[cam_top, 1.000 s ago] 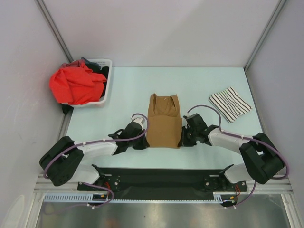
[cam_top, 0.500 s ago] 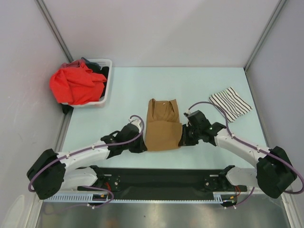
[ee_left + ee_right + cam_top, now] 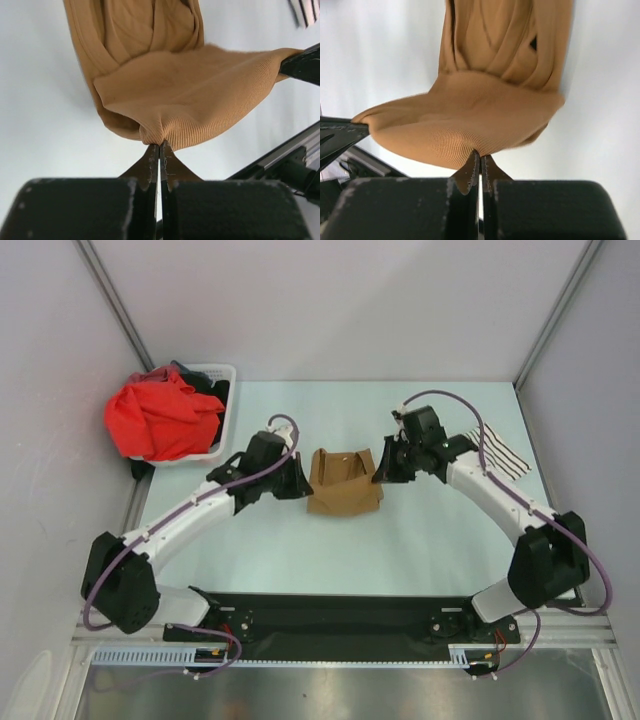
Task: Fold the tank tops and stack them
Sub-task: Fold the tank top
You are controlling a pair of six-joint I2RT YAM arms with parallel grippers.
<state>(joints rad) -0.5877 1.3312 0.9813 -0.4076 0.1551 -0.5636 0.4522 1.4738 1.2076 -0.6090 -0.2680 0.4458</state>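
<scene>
The tan-brown tank top [image 3: 343, 485] lies mid-table, its near hem lifted and carried over toward the far end in a fold. My left gripper [image 3: 300, 478] is shut on the hem's left corner [image 3: 155, 136]. My right gripper [image 3: 380, 472] is shut on the hem's right corner [image 3: 479, 149]. The raised cloth sags between the two grippers. The striped tank top [image 3: 500, 452] lies folded at the far right, partly hidden behind my right arm; its edge shows in the left wrist view [image 3: 302, 11].
A white laundry basket [image 3: 224, 410] stands at the far left, piled with red cloth [image 3: 160, 418] and some dark cloth. Grey walls close in the table on three sides. The black arm base rail [image 3: 340, 620] runs along the near edge.
Both grippers have moved away from the near edge toward the far side, carrying the tan top's hem up and over. The visible cloth has become about half as long.
</scene>
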